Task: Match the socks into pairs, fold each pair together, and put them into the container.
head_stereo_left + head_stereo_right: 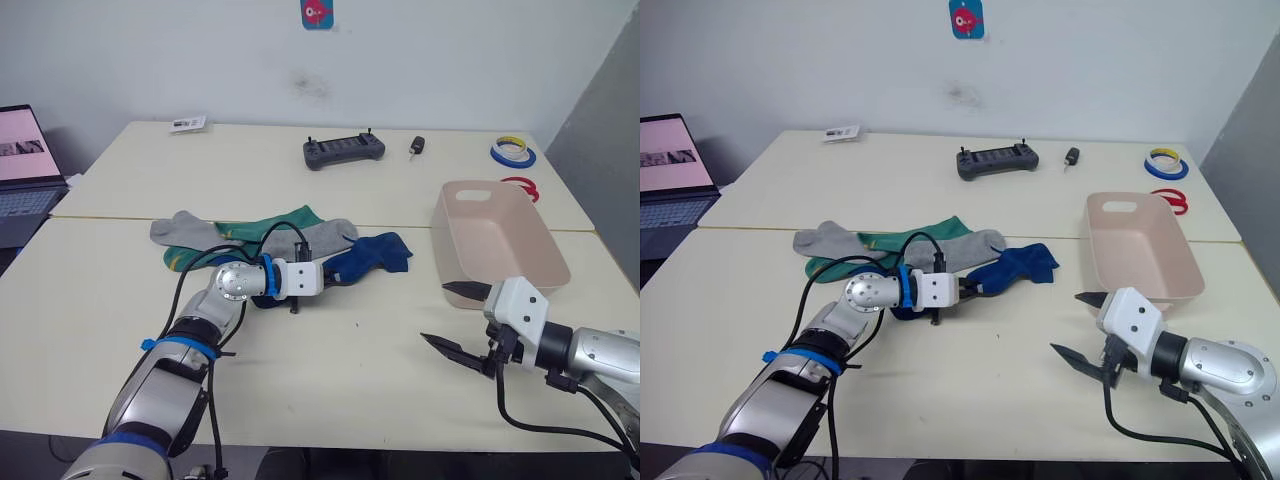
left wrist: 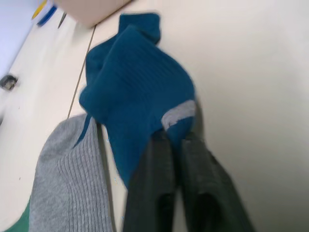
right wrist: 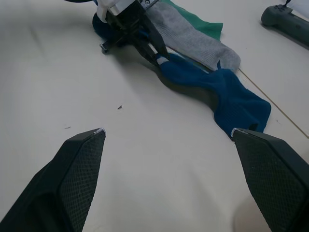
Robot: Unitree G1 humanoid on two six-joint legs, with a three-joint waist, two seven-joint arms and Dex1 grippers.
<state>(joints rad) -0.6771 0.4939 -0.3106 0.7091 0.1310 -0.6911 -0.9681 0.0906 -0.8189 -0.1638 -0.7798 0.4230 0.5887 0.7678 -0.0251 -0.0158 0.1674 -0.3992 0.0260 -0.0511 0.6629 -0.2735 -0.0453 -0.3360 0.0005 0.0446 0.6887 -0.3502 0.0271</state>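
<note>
At the centre of the frame, the left gripper [image 1: 333, 277] pinches shut on the dark blue sock [image 1: 375, 254], a ribbed ankle sock with a grey patch, lying beside a grey sock [image 1: 325, 238] and green socks [image 1: 262, 232]. At right, the empty pinkish container [image 1: 547, 243] sits behind the right gripper [image 1: 452, 317], spread wide, holding nothing. The pale table [image 1: 330, 360] meets a white wall [image 1: 200, 50].

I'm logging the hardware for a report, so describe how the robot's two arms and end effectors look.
Both arms are silver-grey metal. The left arm has blue bands and loose black cables along it, and a rounded silver wrist joint before a white block. The left end effector has slim dark fingers. The right end effector has a white housing, a black cable, and pointed black fingers with textured pads.
</note>
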